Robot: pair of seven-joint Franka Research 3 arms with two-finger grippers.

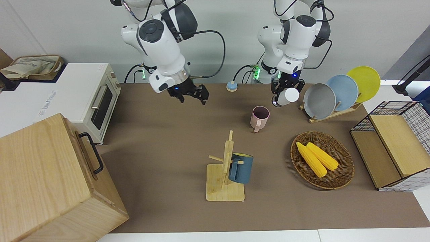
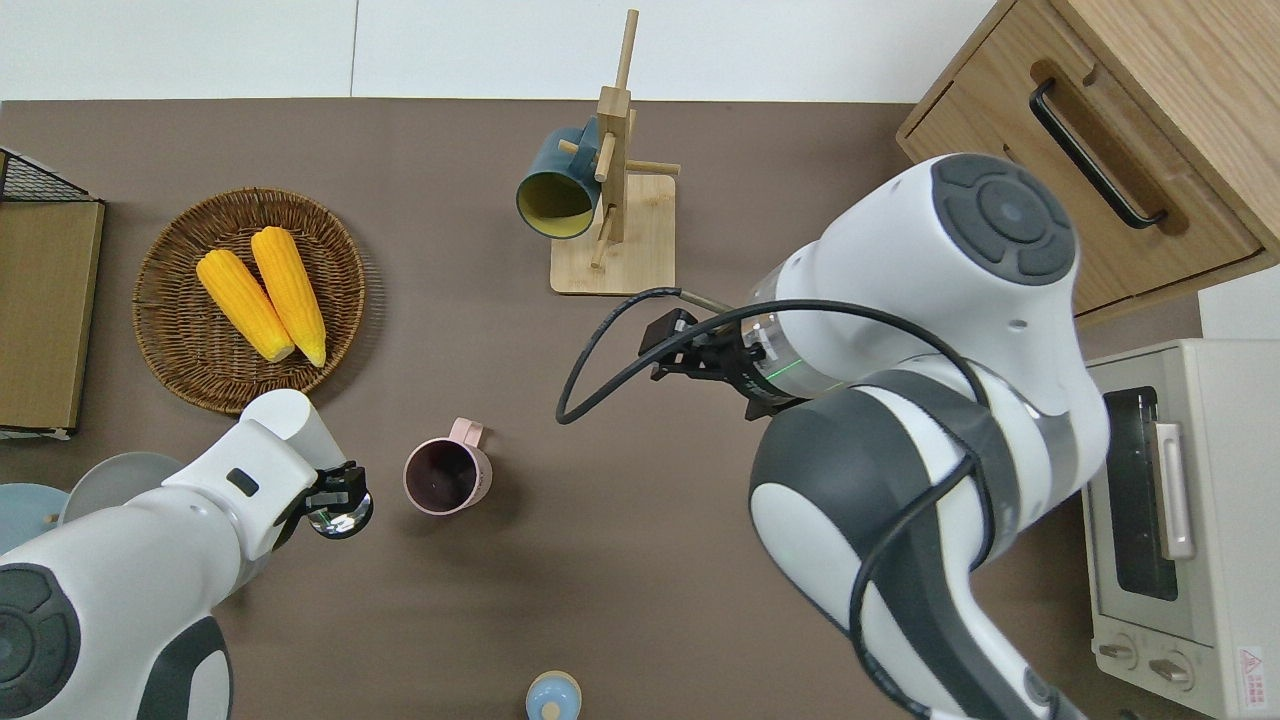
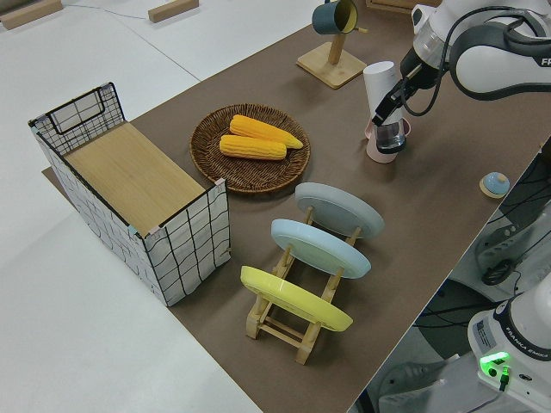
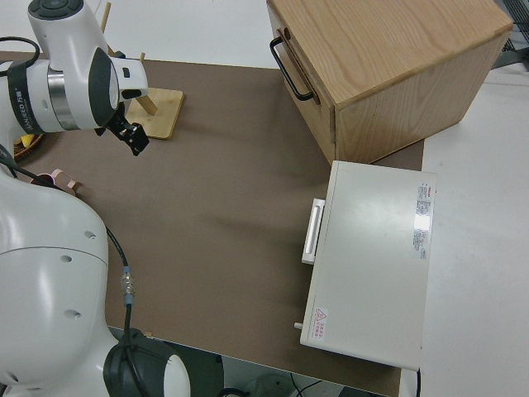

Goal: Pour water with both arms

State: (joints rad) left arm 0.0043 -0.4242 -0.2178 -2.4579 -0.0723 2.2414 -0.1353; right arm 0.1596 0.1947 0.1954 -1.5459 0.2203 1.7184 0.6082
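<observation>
Glossy white arms hung over the brown table. The left gripper (image 1: pixel 286 91) clenched a container (image 1: pixel 288 96) beside the pink mug (image 1: pixel 259 116); overhead, it looked mostly white. Right gripper (image 1: pixel 192 94) empty, fingers spread.

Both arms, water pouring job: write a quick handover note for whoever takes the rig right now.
Left gripper: shut on a white container with a clear end, in the air beside the pink ceramic mug, toward the left arm's end.
Right gripper: holds nothing, up over bare brown table.
Pink mug: upright, apart from the container.
Done: container picked up and brought close to the mug.
Left: bring the container over the mug, tip it, pour, set it down. Whether it holds water cannot be told.
</observation>
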